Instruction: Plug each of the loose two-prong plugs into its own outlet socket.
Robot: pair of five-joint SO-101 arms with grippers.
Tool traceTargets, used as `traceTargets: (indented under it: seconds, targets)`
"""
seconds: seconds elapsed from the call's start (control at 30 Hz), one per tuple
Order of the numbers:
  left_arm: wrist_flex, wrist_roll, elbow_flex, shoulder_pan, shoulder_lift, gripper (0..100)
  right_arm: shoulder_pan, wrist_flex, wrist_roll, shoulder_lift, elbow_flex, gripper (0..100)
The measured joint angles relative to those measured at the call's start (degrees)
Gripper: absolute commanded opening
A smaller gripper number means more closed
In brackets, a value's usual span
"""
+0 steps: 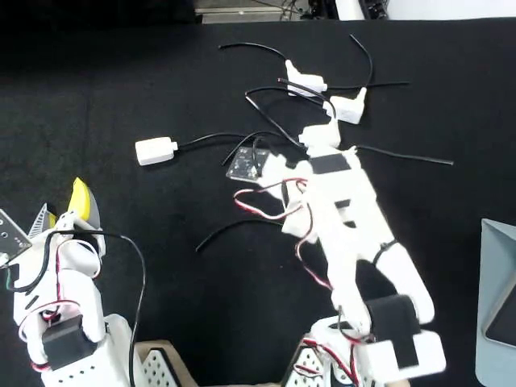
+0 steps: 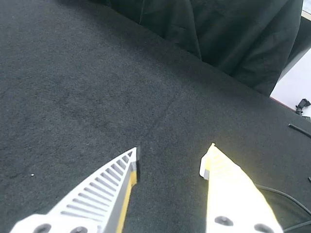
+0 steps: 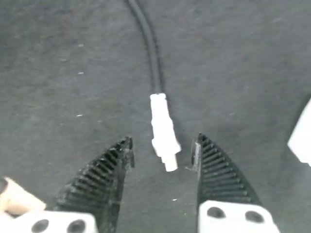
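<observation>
In the right wrist view a small white two-prong plug (image 3: 163, 128) on a black cable (image 3: 148, 43) lies flat on the black mat. My right gripper (image 3: 163, 143) is open around it, one black finger on each side, neither touching it. From above, the right gripper (image 1: 321, 135) sits at mid table, just below three white outlet blocks (image 1: 305, 81) (image 1: 347, 107) with black leads. A fourth white block (image 1: 155, 150) lies further left. My left gripper (image 2: 173, 149) is open above bare mat at the front left (image 1: 60, 201).
Loose black cables (image 1: 403, 153) curl across the far middle of the mat. A grey tray (image 1: 496, 298) stands at the right edge. Another white object (image 3: 303, 131) lies close beside the right gripper. The mat between the two arms has a loose black cable on it.
</observation>
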Motion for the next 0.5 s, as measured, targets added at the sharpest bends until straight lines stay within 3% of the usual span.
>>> traceTargets:
  seconds: [0.23, 0.5]
  targets:
    - [0.0, 0.0, 0.0, 0.0, 0.0, 23, 0.53, 0.09, 3.25, 9.41, -1.85, 18.6]
    - [0.0, 0.0, 0.0, 0.0, 0.0, 23, 0.97, -0.09, 3.69, 16.0, -6.24, 11.3]
